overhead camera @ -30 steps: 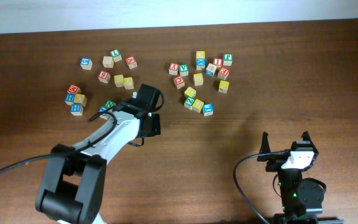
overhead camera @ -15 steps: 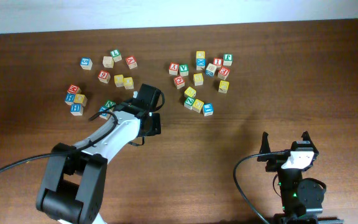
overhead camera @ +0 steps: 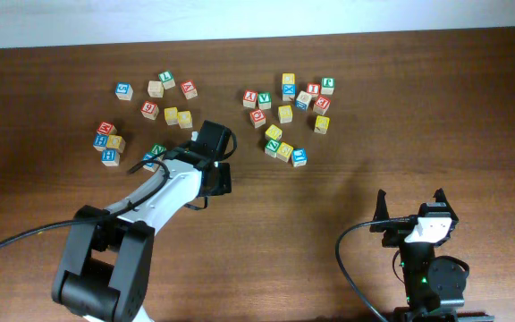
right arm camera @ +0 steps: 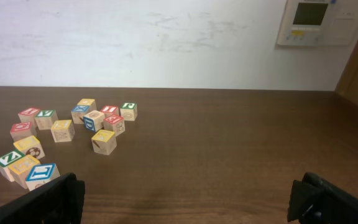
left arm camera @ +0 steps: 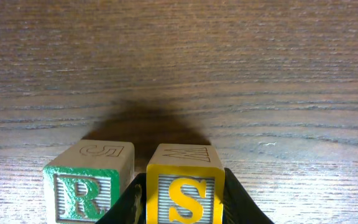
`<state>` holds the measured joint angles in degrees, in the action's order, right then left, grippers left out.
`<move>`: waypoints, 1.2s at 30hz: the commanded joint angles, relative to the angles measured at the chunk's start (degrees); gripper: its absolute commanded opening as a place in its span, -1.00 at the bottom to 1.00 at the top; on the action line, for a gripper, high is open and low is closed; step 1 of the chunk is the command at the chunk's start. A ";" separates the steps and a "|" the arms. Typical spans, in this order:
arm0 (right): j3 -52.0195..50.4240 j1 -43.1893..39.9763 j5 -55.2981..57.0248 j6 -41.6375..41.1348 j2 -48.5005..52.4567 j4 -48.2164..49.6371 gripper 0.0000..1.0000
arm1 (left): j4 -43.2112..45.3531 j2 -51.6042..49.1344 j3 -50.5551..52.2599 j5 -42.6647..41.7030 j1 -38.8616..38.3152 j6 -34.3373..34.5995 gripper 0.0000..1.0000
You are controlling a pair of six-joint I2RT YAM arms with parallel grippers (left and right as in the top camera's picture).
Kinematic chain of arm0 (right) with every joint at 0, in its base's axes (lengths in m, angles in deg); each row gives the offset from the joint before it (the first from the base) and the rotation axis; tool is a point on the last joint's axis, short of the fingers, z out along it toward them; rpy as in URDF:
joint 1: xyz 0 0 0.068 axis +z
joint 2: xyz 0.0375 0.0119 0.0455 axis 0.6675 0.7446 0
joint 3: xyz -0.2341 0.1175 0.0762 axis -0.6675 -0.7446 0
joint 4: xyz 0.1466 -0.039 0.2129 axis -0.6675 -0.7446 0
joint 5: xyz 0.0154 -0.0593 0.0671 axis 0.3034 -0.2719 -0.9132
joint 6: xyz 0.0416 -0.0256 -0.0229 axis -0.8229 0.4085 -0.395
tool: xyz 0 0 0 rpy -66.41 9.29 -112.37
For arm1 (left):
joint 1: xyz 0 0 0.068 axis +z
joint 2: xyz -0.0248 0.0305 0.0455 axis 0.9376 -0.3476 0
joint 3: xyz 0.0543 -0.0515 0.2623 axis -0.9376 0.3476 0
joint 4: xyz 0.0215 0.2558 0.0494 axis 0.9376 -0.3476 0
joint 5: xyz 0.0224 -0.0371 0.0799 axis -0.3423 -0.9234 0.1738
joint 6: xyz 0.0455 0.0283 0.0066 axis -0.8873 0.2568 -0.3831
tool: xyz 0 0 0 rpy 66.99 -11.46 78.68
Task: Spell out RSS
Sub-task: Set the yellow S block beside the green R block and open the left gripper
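Observation:
In the left wrist view my left gripper [left arm camera: 183,198] is opening around a wooden cube with a yellow S face [left arm camera: 185,194], resting on the table. A cube with a green R face [left arm camera: 87,190] stands just to its left, a narrow gap between them. In the overhead view the left gripper [overhead camera: 219,175] covers both cubes, at the table's middle left. Which of the other yellow cubes is the second S I cannot tell. My right gripper [overhead camera: 410,211] is open and empty at the front right, with its fingers wide apart in the right wrist view [right arm camera: 188,202].
Two loose groups of alphabet cubes lie at the back: one at the left [overhead camera: 169,115] and one at the middle [overhead camera: 285,114]. The middle group also shows in the right wrist view [right arm camera: 104,141]. A cable loops by the right gripper.

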<state>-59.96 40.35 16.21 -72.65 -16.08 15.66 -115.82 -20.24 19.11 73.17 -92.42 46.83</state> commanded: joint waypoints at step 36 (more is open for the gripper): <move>-0.31 -0.39 -0.09 -0.57 -0.48 -0.44 0.97 | -8.37 4.04 -11.47 0.57 -0.07 -0.48 -0.47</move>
<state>-59.96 40.35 16.19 -72.65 -16.08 15.66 -123.66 -20.07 11.02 73.37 -92.42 46.81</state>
